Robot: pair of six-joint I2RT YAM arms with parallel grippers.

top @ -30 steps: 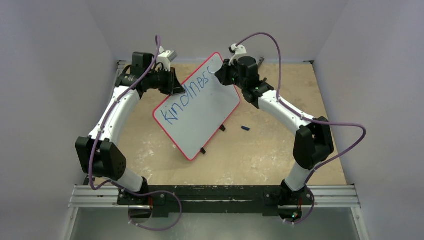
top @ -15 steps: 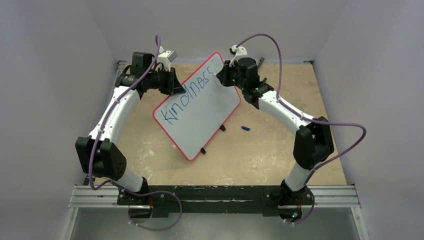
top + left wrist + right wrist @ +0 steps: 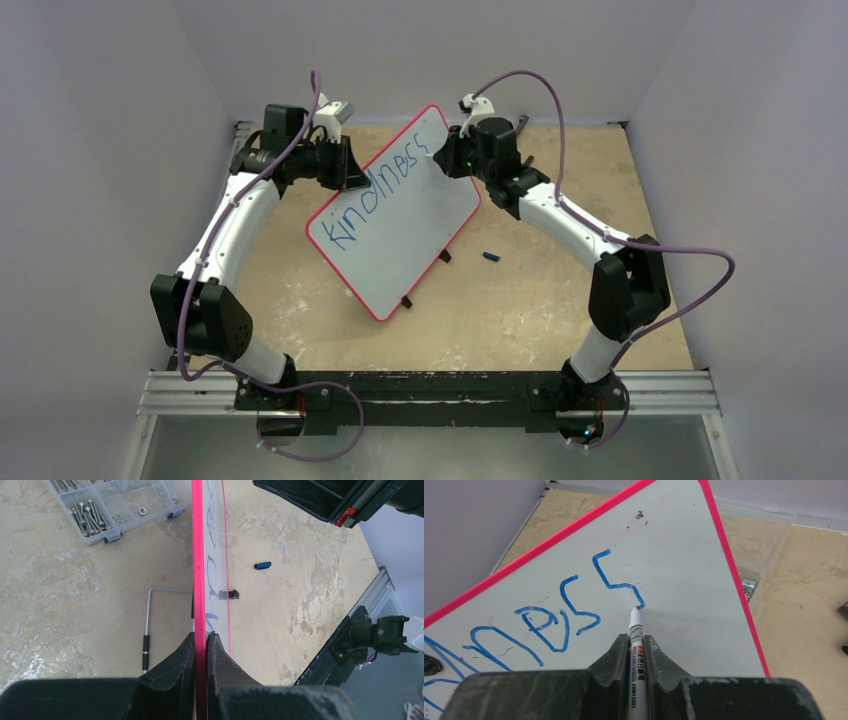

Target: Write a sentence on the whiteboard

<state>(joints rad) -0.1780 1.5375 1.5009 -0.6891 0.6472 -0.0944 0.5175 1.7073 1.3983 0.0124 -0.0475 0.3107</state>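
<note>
Top external view: one whiteboard (image 3: 410,240), red-rimmed, tilted at the far centre of the table (image 3: 500,320), between the two arms. The sentence (image 3: 380,195) so far is one blue word, "kindness", eight letters, slanting up toward the far right corner. Right wrist view: the last "s" lacks its lower hook, and the tip of one marker (image 3: 634,622) touches the end of its stroke. Right gripper (image 3: 636,639) is closed tight on the marker barrel. Left gripper (image 3: 201,640) is pinched on the board's red rim at its left edge, one finger on each face. Two black clips (image 3: 445,257) sit on the board's near-right edge. One blue cap (image 3: 489,257) lies on the table just right of the board, apart from it. One clear compartment box (image 3: 120,505) of screws and nuts and one bent metal rod (image 3: 148,625) lie on the table behind the board. Against a second ago: the final letter was a bare curve and now has its middle bend, the right wrist has shifted slightly, and the board and left arm are unmoved.
</note>
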